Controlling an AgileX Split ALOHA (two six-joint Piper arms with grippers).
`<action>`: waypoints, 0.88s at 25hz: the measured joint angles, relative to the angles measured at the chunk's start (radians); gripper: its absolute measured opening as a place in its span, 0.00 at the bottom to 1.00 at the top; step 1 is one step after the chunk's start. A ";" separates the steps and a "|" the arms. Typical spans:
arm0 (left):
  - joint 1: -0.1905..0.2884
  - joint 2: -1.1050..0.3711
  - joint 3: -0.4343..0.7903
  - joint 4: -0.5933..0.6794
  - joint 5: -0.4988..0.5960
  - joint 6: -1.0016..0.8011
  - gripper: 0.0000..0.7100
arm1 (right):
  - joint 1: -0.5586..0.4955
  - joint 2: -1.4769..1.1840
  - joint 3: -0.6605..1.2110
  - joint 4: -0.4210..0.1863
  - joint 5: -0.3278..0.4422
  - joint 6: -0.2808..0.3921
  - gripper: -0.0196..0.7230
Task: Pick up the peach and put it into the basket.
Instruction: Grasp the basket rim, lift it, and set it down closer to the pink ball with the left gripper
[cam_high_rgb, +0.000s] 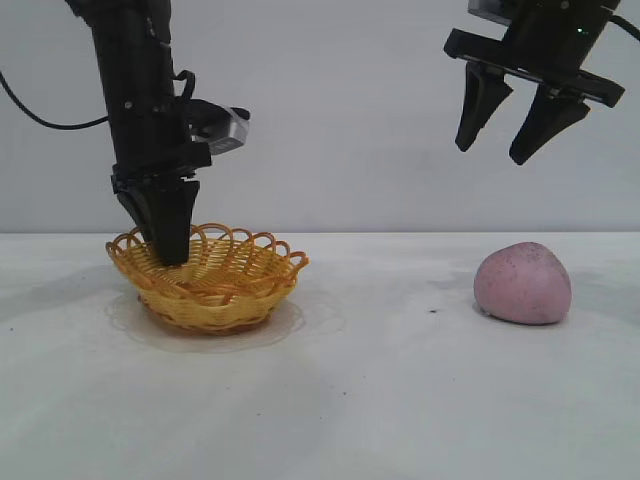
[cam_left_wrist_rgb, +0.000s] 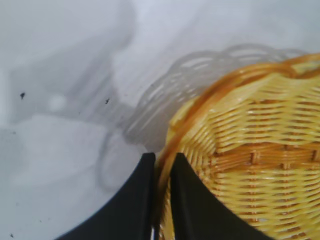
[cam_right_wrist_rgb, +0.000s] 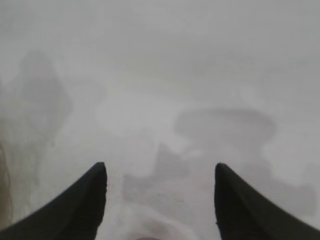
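The pink-mauve peach (cam_high_rgb: 522, 283) sits on the white table at the right. The yellow-orange woven basket (cam_high_rgb: 215, 280) stands at the left and holds nothing that I can see. My left gripper (cam_high_rgb: 170, 255) points down at the basket's left rim and is shut on that rim (cam_left_wrist_rgb: 162, 165), one finger inside and one outside. My right gripper (cam_high_rgb: 495, 150) hangs open and empty high above the peach, a little to its left. In the right wrist view the gripper (cam_right_wrist_rgb: 160, 167) is spread wide over the table, with a blurred pale pink patch at the frame's lower edge.
The white table (cam_high_rgb: 380, 400) stretches between the basket and the peach, with a few small dark specks (cam_high_rgb: 433, 311) on it. A plain grey wall stands behind.
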 joint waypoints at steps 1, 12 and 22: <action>0.000 -0.002 0.000 -0.002 0.001 -0.045 0.00 | 0.000 0.000 0.000 0.000 0.000 0.000 0.57; 0.015 -0.122 0.007 -0.190 -0.005 -0.394 0.00 | 0.000 0.000 0.000 0.000 0.003 -0.008 0.57; -0.030 -0.302 0.382 -0.335 -0.187 -0.455 0.00 | 0.000 0.000 0.000 0.000 -0.007 -0.012 0.57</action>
